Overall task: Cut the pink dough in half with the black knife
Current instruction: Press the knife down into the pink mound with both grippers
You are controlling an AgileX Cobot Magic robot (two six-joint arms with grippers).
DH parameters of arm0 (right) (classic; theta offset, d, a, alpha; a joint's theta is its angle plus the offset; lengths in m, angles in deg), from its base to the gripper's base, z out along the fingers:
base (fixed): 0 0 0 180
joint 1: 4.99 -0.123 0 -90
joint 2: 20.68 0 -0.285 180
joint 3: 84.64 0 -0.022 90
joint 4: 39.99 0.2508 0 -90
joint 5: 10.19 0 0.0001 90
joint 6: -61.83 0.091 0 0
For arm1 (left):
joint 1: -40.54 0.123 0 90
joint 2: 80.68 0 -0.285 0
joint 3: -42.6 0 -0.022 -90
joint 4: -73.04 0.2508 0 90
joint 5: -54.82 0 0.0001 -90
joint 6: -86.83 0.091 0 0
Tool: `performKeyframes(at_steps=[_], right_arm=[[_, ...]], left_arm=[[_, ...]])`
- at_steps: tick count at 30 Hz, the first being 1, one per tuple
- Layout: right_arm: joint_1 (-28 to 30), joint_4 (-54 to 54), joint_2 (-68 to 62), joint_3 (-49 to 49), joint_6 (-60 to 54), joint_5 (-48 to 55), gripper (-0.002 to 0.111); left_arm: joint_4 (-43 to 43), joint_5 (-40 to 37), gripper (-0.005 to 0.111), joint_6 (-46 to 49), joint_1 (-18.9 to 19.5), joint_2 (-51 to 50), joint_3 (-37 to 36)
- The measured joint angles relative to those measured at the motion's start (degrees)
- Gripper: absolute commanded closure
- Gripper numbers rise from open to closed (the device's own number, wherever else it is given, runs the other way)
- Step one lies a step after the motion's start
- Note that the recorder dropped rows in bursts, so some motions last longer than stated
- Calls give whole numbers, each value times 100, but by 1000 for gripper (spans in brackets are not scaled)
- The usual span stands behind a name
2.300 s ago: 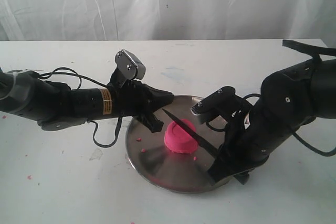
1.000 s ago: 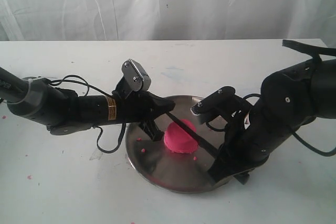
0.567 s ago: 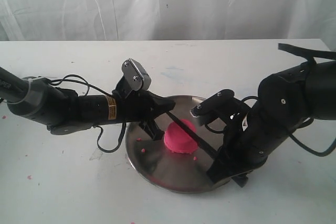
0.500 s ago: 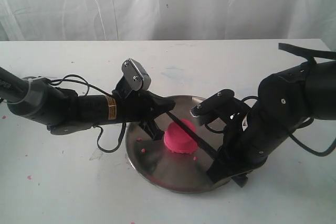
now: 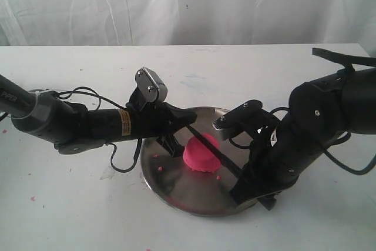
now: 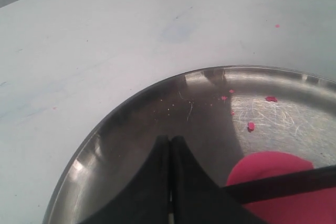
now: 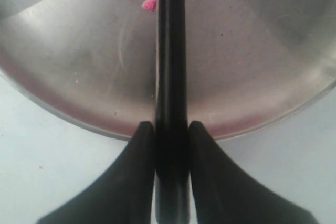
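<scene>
Two arms: both black, meeting over one dish on a white table [image 5: 70, 216].
Right gripper [image 5: 254, 187] [image 7: 170, 125]: nearest the camera, at the dish's near right edge; its two fingers [image 7: 142, 171] pinch the handle of a slim black knife [image 5: 226, 161] [image 7: 170, 51] [image 6: 278, 184].
Blade: slants up and left from that grip and lies across the top of the dough; its tip end runs in behind the left fingers, and contact there cannot be told.
Task's thing: a bright pink dough dome [image 5: 200, 156] [image 6: 262, 166], in one piece, sits near the middle of a round stainless-steel plate [image 5: 170, 174] [image 6: 131, 124] [image 7: 79, 51].
Crumbs: tiny pink crumbs [image 5: 157, 156] [image 6: 251, 126] [image 7: 149, 4] dot the steel around it.
Left gripper [image 5: 185, 120] [image 6: 170, 140]: reaches in over the plate's far left side, just beside the dough; its fingers are pressed together on nothing.
Backdrop: a white curtain [image 5: 176, 4] hangs behind the table.
</scene>
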Motion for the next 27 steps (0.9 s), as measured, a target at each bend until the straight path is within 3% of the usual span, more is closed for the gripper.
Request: performKeyframes(at_steps=[27], right_arm=[[0,0,0,0,0,-22,108]], left_arm=[[0,-223,107,0,0,-22,33]])
